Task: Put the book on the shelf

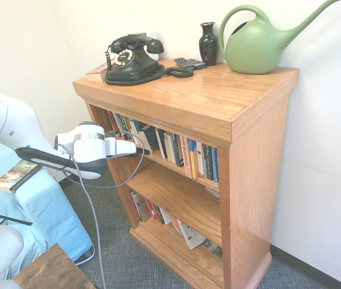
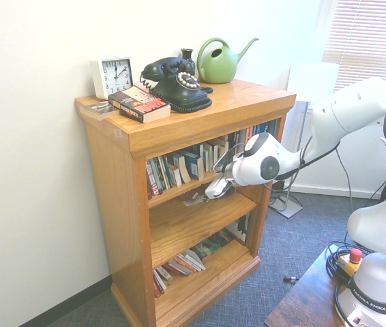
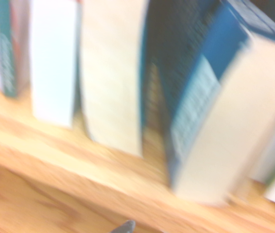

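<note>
The book (image 1: 150, 136) stands on the shelf (image 1: 179, 167), leaning among a row of upright spines. Its blue-teal cover and cream page edges (image 3: 225, 121) fill the right of the blurred wrist view, its foot resting on the shelf board (image 3: 79, 160). From the other side, the book (image 2: 194, 164) shows in the row on the same shelf (image 2: 176, 191). My gripper (image 1: 141, 149) hangs just in front of the shelf edge, level with the book and slightly apart from it. The gripper (image 2: 212, 191) is open, with nothing between its fingers.
On the top board (image 1: 206, 96) stand a black telephone (image 1: 131, 59), a dark vase (image 1: 208, 43), a green watering can (image 1: 261, 42), a clock (image 2: 113, 75) and a reddish book (image 2: 138, 103). The middle tier (image 1: 176, 201) is nearly bare. A brownish-green book (image 1: 15, 176) lies on blue cloth.
</note>
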`<state>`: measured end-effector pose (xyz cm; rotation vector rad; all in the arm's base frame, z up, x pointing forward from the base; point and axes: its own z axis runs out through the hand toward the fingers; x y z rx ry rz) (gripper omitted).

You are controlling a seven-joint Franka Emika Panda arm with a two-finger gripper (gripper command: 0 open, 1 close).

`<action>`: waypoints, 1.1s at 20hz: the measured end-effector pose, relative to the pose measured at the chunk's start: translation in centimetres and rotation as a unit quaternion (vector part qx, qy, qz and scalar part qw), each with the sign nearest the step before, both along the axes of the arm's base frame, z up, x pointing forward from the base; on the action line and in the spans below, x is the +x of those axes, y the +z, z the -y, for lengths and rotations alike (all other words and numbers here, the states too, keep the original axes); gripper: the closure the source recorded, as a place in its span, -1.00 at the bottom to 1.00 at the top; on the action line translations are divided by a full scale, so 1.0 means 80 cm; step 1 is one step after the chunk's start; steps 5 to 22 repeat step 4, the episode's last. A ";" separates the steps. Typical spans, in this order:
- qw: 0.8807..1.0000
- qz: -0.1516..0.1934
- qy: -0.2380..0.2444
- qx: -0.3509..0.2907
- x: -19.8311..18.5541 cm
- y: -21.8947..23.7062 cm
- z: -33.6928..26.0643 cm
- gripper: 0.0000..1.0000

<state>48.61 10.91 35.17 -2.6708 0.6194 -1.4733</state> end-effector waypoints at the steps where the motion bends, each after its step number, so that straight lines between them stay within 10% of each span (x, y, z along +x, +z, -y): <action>1: 1.000 -0.004 -0.004 -0.013 -0.005 0.000 0.011 -1.00; 22: 0.998 -0.022 -0.024 -0.046 -0.034 0.008 0.060 -1.00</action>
